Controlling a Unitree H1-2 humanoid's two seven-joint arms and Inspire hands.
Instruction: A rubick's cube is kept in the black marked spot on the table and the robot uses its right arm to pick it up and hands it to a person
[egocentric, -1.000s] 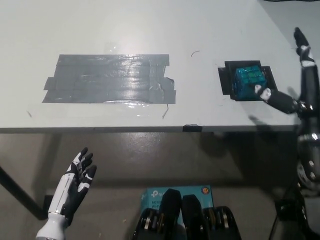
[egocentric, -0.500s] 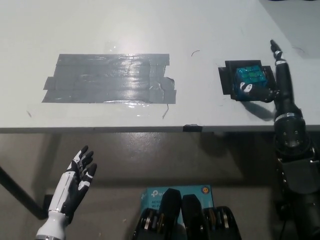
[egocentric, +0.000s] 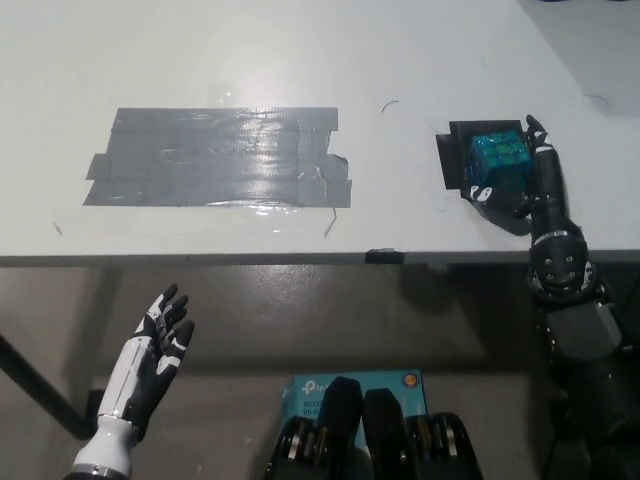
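There is a single view, taken from the robot's head and aimed steeply downward. It takes in the near edge of the white table (egocentric: 300, 60) across the middle of the picture, the tabletop stretching away above it, and the floor (egocentric: 300, 320) below that edge. The camera sits fairly near, so the table's far edge and left corners fall outside the picture.

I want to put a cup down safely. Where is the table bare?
Bare between the grey tape patch and the black marked spot, also along the far edge. Crowded at the cube, where the right hand closes.
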